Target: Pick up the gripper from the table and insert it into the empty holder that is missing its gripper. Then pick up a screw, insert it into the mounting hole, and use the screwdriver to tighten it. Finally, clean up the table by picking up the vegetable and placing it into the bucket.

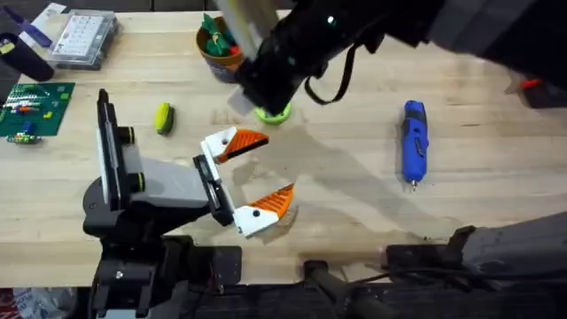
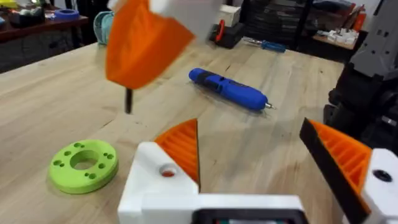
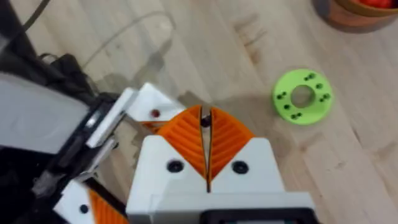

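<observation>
My left gripper (image 1: 270, 168) (image 2: 249, 134) rests low over the table's middle, its white fingers with orange pads wide open and nothing between them. My right gripper (image 3: 206, 118) (image 2: 134, 78) hangs above the left gripper's far finger, shut on a small dark screw (image 2: 129, 99). That finger's white base has a hole (image 3: 153, 113) with a reddish inside. The blue screwdriver (image 1: 415, 142) (image 2: 230, 89) lies to the right. At the left lies the yellow vegetable (image 1: 163, 117). The orange-brown bucket (image 1: 219, 44) stands at the back. A loose gripper and its holder are out of view.
A lime-green disc with holes (image 1: 273, 112) (image 3: 303, 96) lies in front of the bucket. A clear compartment box (image 1: 84, 37) and a green circuit board (image 1: 34, 106) sit at the far left. The right arm crosses high over the table's back.
</observation>
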Motion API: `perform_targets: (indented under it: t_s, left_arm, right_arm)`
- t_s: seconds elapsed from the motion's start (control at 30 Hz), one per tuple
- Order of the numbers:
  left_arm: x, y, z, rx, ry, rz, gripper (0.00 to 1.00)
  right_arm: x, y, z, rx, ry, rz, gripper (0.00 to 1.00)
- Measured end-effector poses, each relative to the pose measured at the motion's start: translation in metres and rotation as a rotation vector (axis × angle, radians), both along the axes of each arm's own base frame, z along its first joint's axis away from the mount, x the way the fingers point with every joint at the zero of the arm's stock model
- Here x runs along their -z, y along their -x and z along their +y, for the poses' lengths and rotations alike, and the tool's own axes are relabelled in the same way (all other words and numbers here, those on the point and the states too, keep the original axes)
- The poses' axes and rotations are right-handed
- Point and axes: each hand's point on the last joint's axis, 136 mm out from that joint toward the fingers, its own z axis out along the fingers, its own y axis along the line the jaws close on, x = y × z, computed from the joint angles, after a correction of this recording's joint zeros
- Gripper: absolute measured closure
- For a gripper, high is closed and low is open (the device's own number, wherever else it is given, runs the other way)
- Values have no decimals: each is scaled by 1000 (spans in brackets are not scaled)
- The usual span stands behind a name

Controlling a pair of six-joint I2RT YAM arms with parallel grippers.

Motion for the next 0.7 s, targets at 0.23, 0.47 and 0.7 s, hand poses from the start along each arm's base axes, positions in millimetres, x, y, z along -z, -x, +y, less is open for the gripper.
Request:
perform_targets:
  t_s: [0.23,0.47,0.7]
  left_arm:
    - [0,0,0,0,0,0,14]
    - [0,0,0,0,0,0,14]
    - [0,0,0,0,0,0,15]
  right_arm:
    - [-22,23,14,-64,-18,-9,998]
    - [-30,35,19,-94,-24,-13,998]
    - [-28,47,23,-123,-15,-6,998]
